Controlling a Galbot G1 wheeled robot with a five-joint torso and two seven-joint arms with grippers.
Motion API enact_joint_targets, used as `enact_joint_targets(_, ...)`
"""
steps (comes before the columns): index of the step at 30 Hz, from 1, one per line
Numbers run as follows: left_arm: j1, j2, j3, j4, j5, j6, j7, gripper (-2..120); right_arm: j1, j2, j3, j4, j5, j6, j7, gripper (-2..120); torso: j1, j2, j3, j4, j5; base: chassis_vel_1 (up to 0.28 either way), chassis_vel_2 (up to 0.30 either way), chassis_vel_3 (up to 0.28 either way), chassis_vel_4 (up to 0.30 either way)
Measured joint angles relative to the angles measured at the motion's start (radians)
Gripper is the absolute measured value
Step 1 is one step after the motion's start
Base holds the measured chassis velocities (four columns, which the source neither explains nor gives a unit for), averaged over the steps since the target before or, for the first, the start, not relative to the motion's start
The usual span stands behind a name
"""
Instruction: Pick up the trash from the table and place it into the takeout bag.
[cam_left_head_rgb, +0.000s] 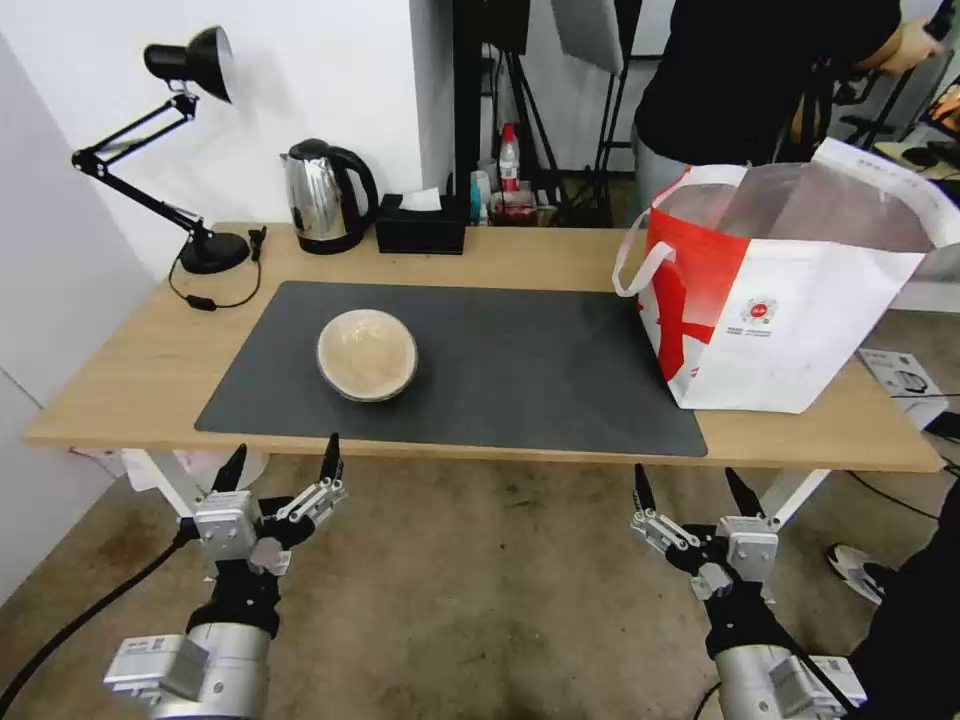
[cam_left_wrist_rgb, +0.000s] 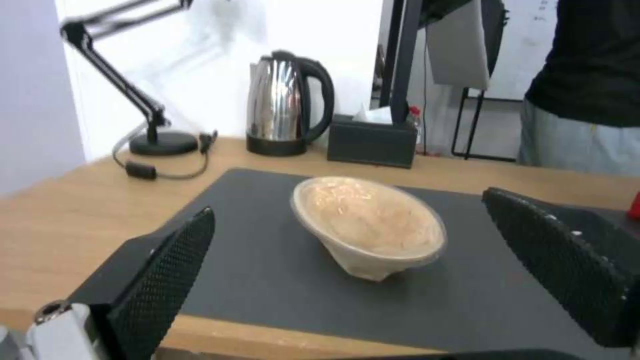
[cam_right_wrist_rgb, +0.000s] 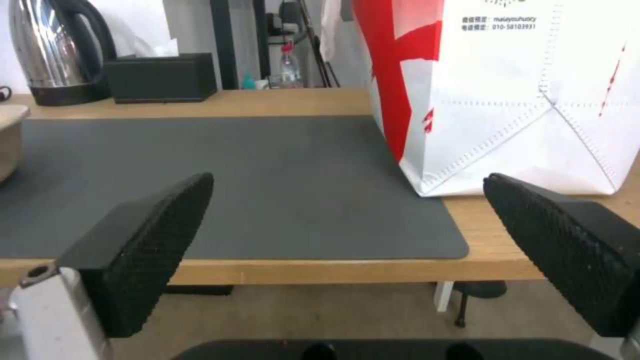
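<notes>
Head view: beige bowl (cam_left_head_rgb: 367, 354) sits on the dark mat (cam_left_head_rgb: 520, 370) left of centre on the worktop (cam_left_head_rgb: 130, 370) | takeout bag (cam_left_head_rgb: 800, 300) stands upright at the right end | left pincer (cam_left_head_rgb: 283, 467) spread, empty, below the near edge | right pincer (cam_left_head_rgb: 690, 492) likewise spread, empty.

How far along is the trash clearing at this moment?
Done: cannot be judged; no trash is visible inside the takeout bag from here. In hand: nothing. The left pincer and right pincer are both open, below the table's near edge. Left: the beige bowl sits on the grey mat in front of the left pincer, untouched.
</notes>
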Motion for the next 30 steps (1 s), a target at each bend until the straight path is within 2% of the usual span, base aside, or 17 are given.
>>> enact_joint_targets(1, 0.0, 0.0, 0.0, 0.0, 0.0, 0.0, 0.0, 100, 0.0, 0.0, 0.0, 0.0, 0.0, 0.0, 0.0, 100, 0.0, 0.0, 0.0, 0.0, 0.0, 0.0, 0.0, 0.0, 0.0)
enact_joint_targets(3, -0.012, 0.022, -0.012, -0.001, -0.067, 0.031, -0.011, 100, 0.0, 0.0, 0.0, 0.0, 0.0, 0.0, 0.0, 100, 0.0, 0.0, 0.0, 0.0, -0.0002, 0.0, 0.0, 0.0, 0.0)
enact_joint_targets(6, -0.046, 0.122, -0.036, -0.001, -0.257, 0.079, -0.053, 100, 0.0, 0.0, 0.0, -0.001, 0.0, 0.0, 0.0, 100, 0.0, 0.0, 0.0, -0.0002, -0.0002, 0.0, 0.0, 0.0, 0.0)
enact_joint_targets(8, -0.053, 0.142, -0.04, -0.001, -0.287, 0.082, -0.063, 100, 0.0, 0.0, 0.0, -0.001, 0.0, 0.0, 0.0, 100, 0.0, 0.0, 0.0, -0.0001, -0.0003, 0.0, 0.0, 0.0, 0.0)
enact_joint_targets(11, -0.089, 0.235, -0.071, -0.003, -0.421, 0.112, -0.131, 100, 0.0, 0.0, 0.0, -0.001, 0.0, 0.0, 0.0, 100, 0.0, 0.0, 0.0, 0.0, -0.0001, 0.0, 0.0, 0.0, 0.0)
enact_joint_targets(12, -0.089, 0.235, -0.071, -0.003, -0.421, 0.112, -0.131, 100, 0.0, 0.0, 0.0, -0.001, 0.0, 0.0, 0.0, 100, 0.0, 0.0, 0.0, 0.0, -0.0001, 0.0, 0.0, 0.0, 0.0)
enact_joint_targets(16, -0.161, 0.355, -0.086, -0.003, -0.649, 0.163, -0.243, 100, 0.0, 0.0, 0.0, -0.001, 0.0, 0.0, 0.0, 100, 0.0, 0.0, 0.0, -0.0002, -0.0003, 0.0, 0.0, 0.0, 0.0)
enact_joint_targets(17, -0.161, 0.355, -0.086, -0.003, -0.649, 0.163, -0.243, 100, 0.0, 0.0, 0.0, -0.001, 0.0, 0.0, 0.0, 100, 0.0, 0.0, 0.0, -0.0002, -0.0003, 0.0, 0.0, 0.0, 0.0)
enact_joint_targets(21, -0.218, 0.462, -0.141, -0.003, -0.915, 0.2, -0.348, 100, 0.0, 0.0, 0.0, -0.001, 0.0, 0.0, 0.0, 100, 0.0, 0.0, 0.0, 0.0, -0.0002, 0.0, 0.0, 0.0, 0.0)
enact_joint_targets(22, -0.218, 0.462, -0.141, -0.003, -0.915, 0.2, -0.348, 100, 0.0, 0.0, 0.0, -0.001, 0.0, 0.0, 0.0, 100, 0.0, 0.0, 0.0, 0.0, -0.0002, 0.0, 0.0, 0.0, 0.0)
enact_joint_targets(25, -0.281, 0.515, -0.193, -0.003, -1.1, 0.239, -0.424, 100, 0.0, 0.0, 0.0, -0.001, 0.0, 0.0, 0.0, 100, 0.0, 0.0, 0.0, -0.0001, -0.0003, 0.0, 0.0, 0.0, 0.0)
enact_joint_targets(26, -0.309, 0.539, -0.216, -0.003, -1.215, 0.258, -0.469, 100, 0.0, 0.0, 0.0, -0.001, 0.0, 0.0, 0.0, 100, 0.0, 0.0, 0.0, 0.0, -0.0001, 0.0, 0.0, 0.0, 0.0)
enact_joint_targets(27, -0.309, 0.539, -0.216, -0.003, -1.215, 0.258, -0.469, 100, 0.0, 0.0, 0.0, -0.001, 0.0, 0.0, 0.0, 100, 0.0, 0.0, 0.0, 0.0, -0.0001, 0.0, 0.0, 0.0, 0.0)
enact_joint_targets(30, -0.379, 0.6, -0.251, 0.039, -1.453, 0.3, -0.582, 100, 0.0, 0.0, 0.0, -0.001, 0.0, 0.0, 0.0, 100, 0.0, 0.0, 0.0, -0.0004, 0.0, 0.0, 0.0, 0.0, 0.0)
